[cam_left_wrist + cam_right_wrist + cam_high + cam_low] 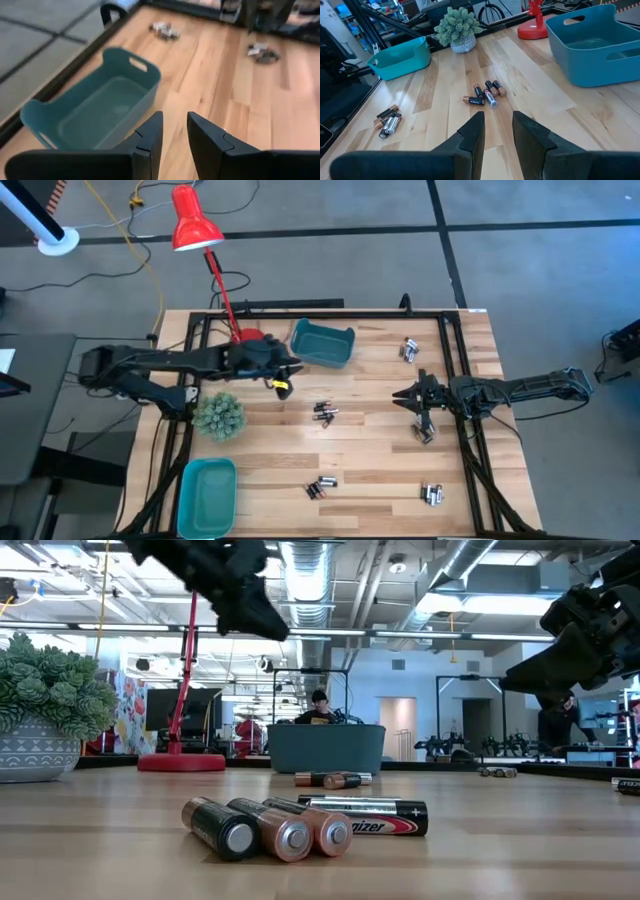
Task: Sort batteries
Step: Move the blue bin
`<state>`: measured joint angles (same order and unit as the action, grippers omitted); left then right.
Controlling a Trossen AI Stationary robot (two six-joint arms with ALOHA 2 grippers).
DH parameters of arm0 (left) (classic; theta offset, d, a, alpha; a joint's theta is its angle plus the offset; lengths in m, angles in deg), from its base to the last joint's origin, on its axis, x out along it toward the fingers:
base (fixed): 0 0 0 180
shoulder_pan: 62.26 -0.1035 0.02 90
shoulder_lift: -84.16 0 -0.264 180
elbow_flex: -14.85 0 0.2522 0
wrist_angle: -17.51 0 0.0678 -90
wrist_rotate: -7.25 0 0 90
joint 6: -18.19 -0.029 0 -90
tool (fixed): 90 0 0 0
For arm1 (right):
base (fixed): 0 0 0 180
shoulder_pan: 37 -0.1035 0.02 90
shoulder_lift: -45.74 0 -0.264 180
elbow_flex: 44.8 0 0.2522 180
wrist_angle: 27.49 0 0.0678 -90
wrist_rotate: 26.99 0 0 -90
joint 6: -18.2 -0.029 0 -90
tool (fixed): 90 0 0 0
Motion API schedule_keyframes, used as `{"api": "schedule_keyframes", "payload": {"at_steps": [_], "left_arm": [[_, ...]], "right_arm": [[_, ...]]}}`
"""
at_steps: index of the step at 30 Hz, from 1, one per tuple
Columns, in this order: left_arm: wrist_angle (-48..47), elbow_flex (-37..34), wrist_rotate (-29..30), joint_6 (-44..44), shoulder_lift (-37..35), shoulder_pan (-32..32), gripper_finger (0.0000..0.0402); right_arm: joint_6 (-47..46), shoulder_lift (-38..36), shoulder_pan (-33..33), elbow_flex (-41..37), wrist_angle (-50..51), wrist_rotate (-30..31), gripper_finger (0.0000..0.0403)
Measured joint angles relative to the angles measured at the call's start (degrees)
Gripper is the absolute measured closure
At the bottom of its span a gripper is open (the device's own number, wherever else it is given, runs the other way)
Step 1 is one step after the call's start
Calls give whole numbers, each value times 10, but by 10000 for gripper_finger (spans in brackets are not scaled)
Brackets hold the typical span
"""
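Observation:
Batteries lie in several small heaps on the wooden table: one mid-table [324, 413], one near the front edge [320, 488] [300, 825], one at the far right [409, 350], one at the near right [432, 495], and one just below my right gripper [424, 435]. My left gripper [283, 378] [174, 137] hovers beside the far teal bin [322, 345] [95, 110], fingers slightly apart with nothing between them. My right gripper [413, 396] [497, 132] hangs over the table's right part, also slightly open and empty, facing the mid-table heap [485, 95].
A second teal bin [207, 495] [400, 57] sits at the near left corner. A spiky green plant in a pot [219, 416] [457, 27] and a red desk lamp [195, 225] [180, 762] stand on the left side. A black frame [455, 360] borders the table.

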<state>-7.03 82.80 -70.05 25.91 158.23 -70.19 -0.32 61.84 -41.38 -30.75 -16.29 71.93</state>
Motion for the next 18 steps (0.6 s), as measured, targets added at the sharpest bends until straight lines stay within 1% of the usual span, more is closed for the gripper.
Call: {"api": "schedule_keyframes", "payload": {"at_steps": [5,8,13,16,18], "left_arm": [[-102,99,-7,-45,78,-14,318],[-147,143,-39,-77,117,-25,309],[-206,202,-119,-132,176,-53,271],[-234,227,-125,-160,206,-72,246],[-233,237,-119,-181,222,-83,235]], "right_arm": [[0,0,0,0,0,0,285],[0,0,0,0,0,0,285],[0,0,0,0,0,0,285],[0,0,0,0,0,0,285],[0,0,0,0,0,0,285]]}}
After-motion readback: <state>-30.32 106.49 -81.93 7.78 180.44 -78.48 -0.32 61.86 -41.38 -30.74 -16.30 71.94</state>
